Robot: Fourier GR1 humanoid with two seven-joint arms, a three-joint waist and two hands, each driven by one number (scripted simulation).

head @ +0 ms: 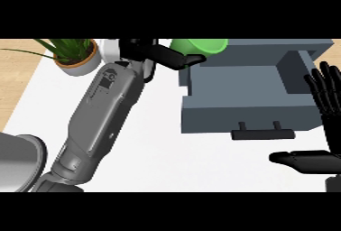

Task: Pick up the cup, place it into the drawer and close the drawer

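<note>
White counter (166, 149) fills most of the view, with a wood floor strip (16, 85) past its left edge. At the near left corner a grey round metal object (16, 164) overlaps the counter's near edge, only partly in frame. Near right: right hand (326, 135) sits by the right edge, fingers straight and pointing up, thumb out sideways, holding nothing. Bare white counter runs along the near edge between the left forearm (96, 122) and the right hand. Mid counter, toward the right: grey drawer (233, 90) pulled open, black handle (262, 133) on its near face, cavity showing nothing inside it; the grey cabinet body (300, 49) is behind it toward the far right corner. Narrow white gap between forearm and drawer's left wall. Far edge: left hand (160, 54) curled round the green cup (200, 45), cup tilted, at the drawer's far left corner, just above the rim, not inside. Far left corner: potted plant (75, 56) in white pot, beside the left wrist.
</note>
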